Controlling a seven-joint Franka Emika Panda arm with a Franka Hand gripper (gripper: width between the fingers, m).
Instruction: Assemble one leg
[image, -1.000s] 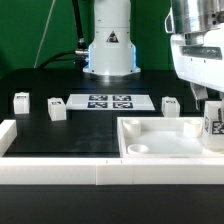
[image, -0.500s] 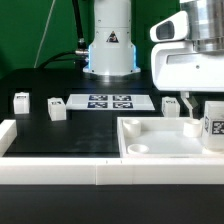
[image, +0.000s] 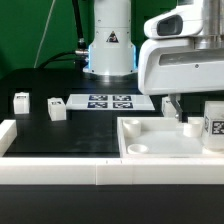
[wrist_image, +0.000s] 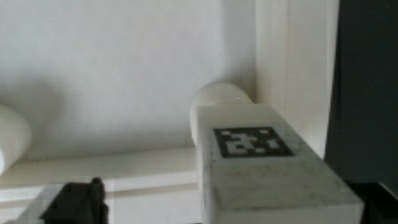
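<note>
The leg (image: 213, 122) stands upright inside the white tray-like panel (image: 160, 143), at its edge on the exterior view's right, tag facing the camera (the wrist view shows another tag (wrist_image: 254, 141) close up). The fingers (image: 173, 106) hang near it, towards the exterior view's left; they are open. Three spare legs (image: 21, 100) (image: 57, 108) sit on the black bench (image: 60, 135) beside the marker board (image: 110, 101).

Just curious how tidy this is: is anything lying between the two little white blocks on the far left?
No. The exterior view shows only bare black table between the leftmost leg and the second leg.
</note>
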